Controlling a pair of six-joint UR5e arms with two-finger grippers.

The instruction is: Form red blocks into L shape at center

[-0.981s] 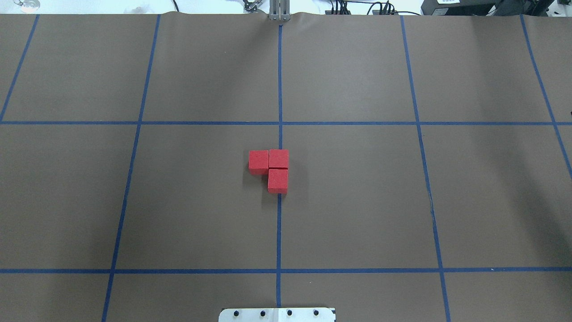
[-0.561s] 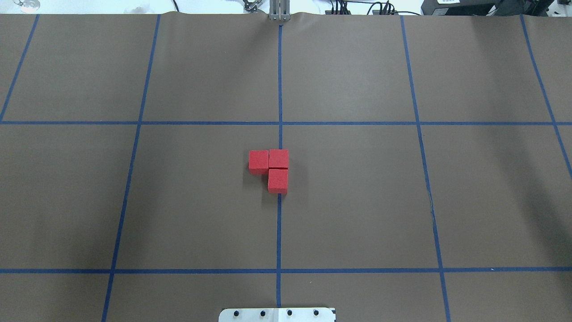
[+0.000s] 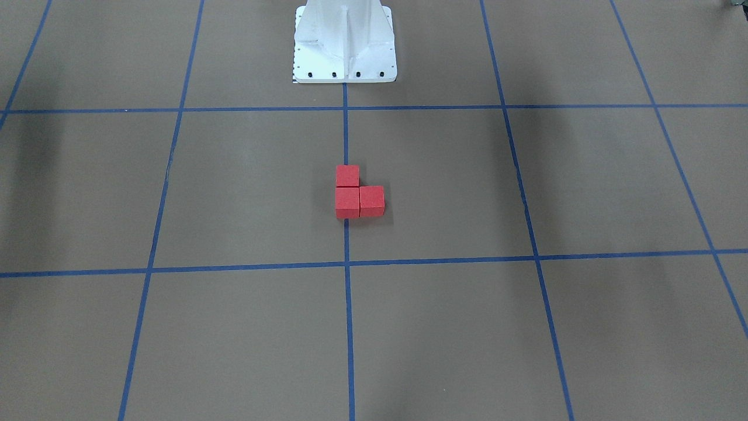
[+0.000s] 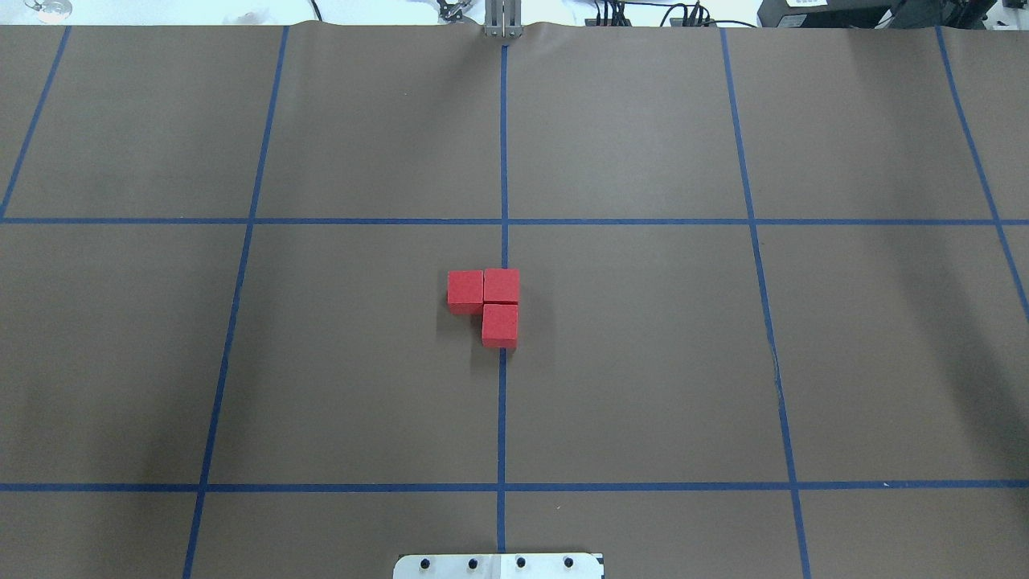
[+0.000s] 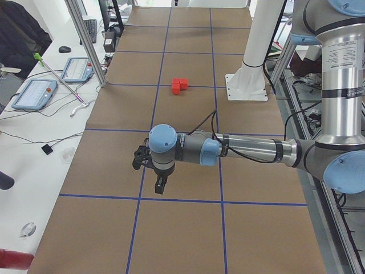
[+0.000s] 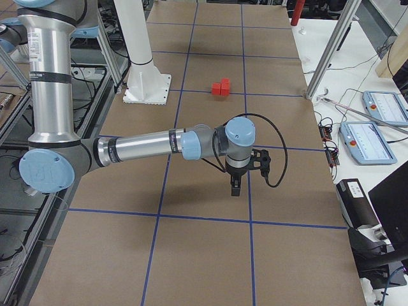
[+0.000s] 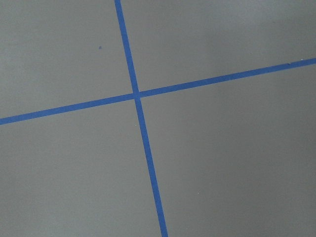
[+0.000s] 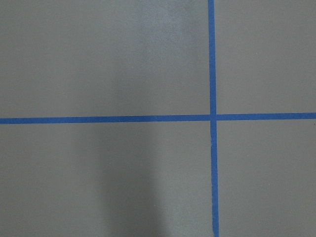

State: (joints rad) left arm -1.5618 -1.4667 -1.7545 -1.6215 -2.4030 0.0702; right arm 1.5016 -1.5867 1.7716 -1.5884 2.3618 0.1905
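Three red blocks point(image 4: 465, 288) point(image 4: 502, 285) point(image 4: 499, 322) sit touching in an L on the brown mat's centre line. They also show in the front view point(image 3: 347, 202), the left side view point(image 5: 179, 85) and the right side view point(image 6: 221, 87). My left gripper point(image 5: 158, 184) hangs over the mat far from the blocks, seen only in the left side view. My right gripper point(image 6: 234, 187) hangs far from them, seen only in the right side view. I cannot tell whether either is open or shut. Both wrist views show only mat and blue tape.
A white post on a base point(image 3: 345, 41) plate stands at the mat's near edge on the centre line. A bench with tablets point(image 5: 34, 94) point(image 6: 376, 137) and an aluminium post runs along the table's far long side. Blue tape point(image 4: 503, 161) marks a grid.
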